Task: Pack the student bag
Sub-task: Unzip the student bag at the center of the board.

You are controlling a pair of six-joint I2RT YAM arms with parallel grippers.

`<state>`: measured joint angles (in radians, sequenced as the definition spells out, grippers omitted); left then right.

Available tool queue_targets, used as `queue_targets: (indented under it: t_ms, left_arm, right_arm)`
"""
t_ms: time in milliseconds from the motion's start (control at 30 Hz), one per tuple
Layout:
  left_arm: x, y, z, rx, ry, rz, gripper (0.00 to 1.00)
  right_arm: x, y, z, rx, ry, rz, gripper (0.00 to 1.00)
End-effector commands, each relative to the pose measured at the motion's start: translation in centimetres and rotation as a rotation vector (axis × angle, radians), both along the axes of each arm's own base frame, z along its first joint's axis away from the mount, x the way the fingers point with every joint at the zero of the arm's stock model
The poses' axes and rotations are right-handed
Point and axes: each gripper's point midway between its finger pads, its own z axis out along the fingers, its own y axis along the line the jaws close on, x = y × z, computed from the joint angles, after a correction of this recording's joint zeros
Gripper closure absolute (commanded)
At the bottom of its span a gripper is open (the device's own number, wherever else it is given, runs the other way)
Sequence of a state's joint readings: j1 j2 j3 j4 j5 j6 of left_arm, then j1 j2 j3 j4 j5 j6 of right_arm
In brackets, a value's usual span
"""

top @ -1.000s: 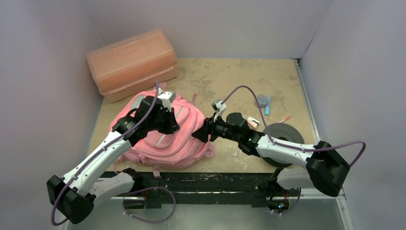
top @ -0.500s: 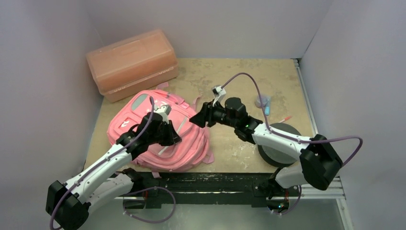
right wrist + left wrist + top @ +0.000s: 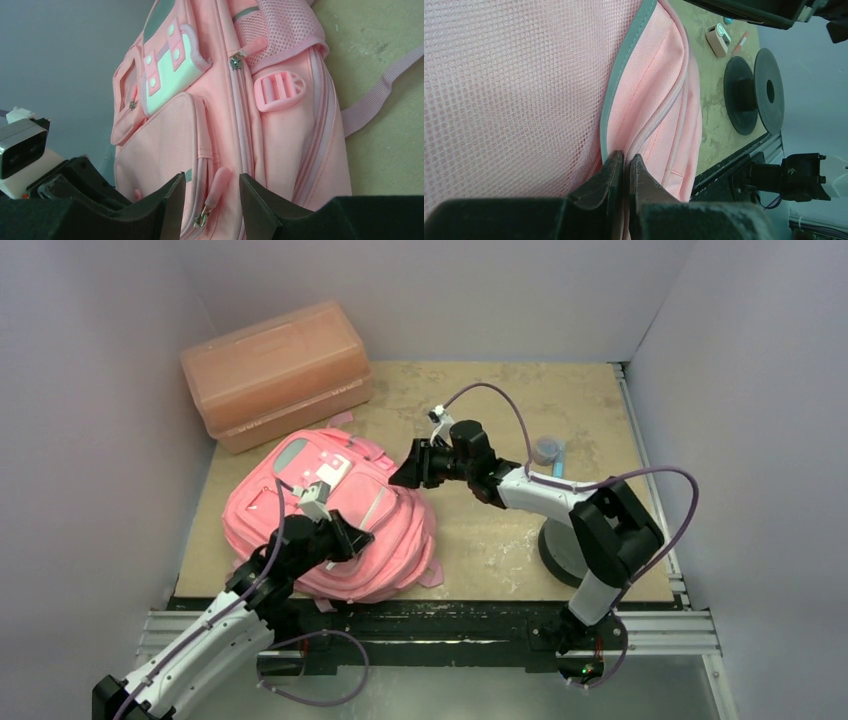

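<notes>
The student bag (image 3: 262,512), a pink backpack, lies on its back at the table's left; the mesh and a grey strip of the student bag (image 3: 659,75) fill the left wrist view. My left gripper (image 3: 352,537) is shut, pinching a fold of pink fabric at the bag's near right side, seen close up with the left gripper (image 3: 625,161) tips pressed together. My right gripper (image 3: 397,477) is at the bag's far right edge. In its wrist view the right gripper (image 3: 210,192) stands open with a pink zipper pull (image 3: 220,184) between its fingers, untouched.
A salmon-orange plastic box (image 3: 275,370) stands at the back left. A black spool (image 3: 556,545) sits near the right arm's base. A small blue item (image 3: 556,455) lies at the right, and a beige eraser-like block (image 3: 718,40) and a red pen (image 3: 740,42) lie nearby.
The left arm drew back toward the near edge, still gripping the bag's fabric. The right gripper swung away from the near side to the bag's far right edge, its jaws slightly narrower.
</notes>
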<state>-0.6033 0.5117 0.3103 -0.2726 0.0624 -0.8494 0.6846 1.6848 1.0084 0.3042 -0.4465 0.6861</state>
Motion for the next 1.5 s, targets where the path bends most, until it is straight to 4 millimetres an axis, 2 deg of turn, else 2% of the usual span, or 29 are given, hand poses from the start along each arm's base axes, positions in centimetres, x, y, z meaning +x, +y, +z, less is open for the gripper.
queue_targets:
  t_ms: [0, 167, 333, 533, 700, 833, 933, 1067, 1133, 1200, 1233, 1267, 1333, 1400, 1467]
  left_arm:
    - [0.2, 1.6, -2.8, 0.013, 0.016, 0.097, 1.00]
    - [-0.2, 1.8, -4.5, 0.074, 0.078, 0.088, 1.00]
    - [-0.3, 1.6, -5.0, 0.086, 0.103, 0.073, 1.00]
    - [-0.9, 2.1, -5.8, 0.130, 0.136, 0.063, 1.00]
    - [-1.1, 2.3, -6.2, 0.141, 0.153, 0.071, 1.00]
    - [-1.1, 2.2, -6.1, 0.149, 0.141, 0.054, 1.00]
    - [-1.1, 2.0, -5.4, 0.140, 0.137, 0.041, 1.00]
    - [-1.0, 1.9, -4.4, 0.148, 0.112, 0.021, 1.00]
    - [-1.0, 1.9, -4.5, 0.149, 0.108, 0.020, 1.00]
    - [-1.1, 2.0, -5.0, 0.150, 0.109, 0.020, 1.00]
    - [-1.2, 2.0, -5.2, 0.151, 0.111, 0.022, 1.00]
    - [-1.2, 2.1, -5.3, 0.150, 0.112, 0.024, 1.00]
    - [-1.2, 2.1, -5.3, 0.144, 0.109, 0.028, 1.00]
    - [-1.2, 2.0, -5.2, 0.134, 0.107, 0.030, 1.00]
    - [-1.2, 2.0, -5.2, 0.130, 0.108, 0.032, 1.00]
  right_arm:
    - [0.9, 1.7, 2.3, 0.081, -0.001, 0.039, 0.53]
    - [3.1, 3.6, 2.1, 0.111, 0.021, 0.027, 0.52]
    - [5.9, 5.1, 0.4, 0.087, 0.038, -0.021, 0.52]
    - [8.1, 6.8, -0.9, 0.051, 0.011, -0.008, 0.55]
    - [8.9, 7.8, -1.2, 0.030, -0.005, 0.014, 0.58]
    - [9.0, 7.5, -0.7, 0.002, -0.046, 0.005, 0.57]
    - [8.1, 6.2, 0.0, -0.052, -0.069, 0.013, 0.54]
    - [4.0, 4.0, 2.0, -0.042, -0.274, 0.190, 0.41]
    - [2.6, 3.0, 1.9, -0.050, -0.364, 0.297, 0.36]
    - [1.0, 2.4, 1.3, -0.026, -0.402, 0.454, 0.36]
    - [-0.4, 2.3, 0.7, 0.002, -0.412, 0.563, 0.36]
    - [-1.0, 2.1, -0.2, -0.004, -0.430, 0.627, 0.36]
    - [-1.7, 1.7, -1.3, -0.022, -0.498, 0.721, 0.36]
    - [-1.6, 1.3, -1.6, -0.022, -0.620, 0.741, 0.33]
    - [-1.7, 0.8, -2.2, -0.037, -0.728, 0.747, 0.23]
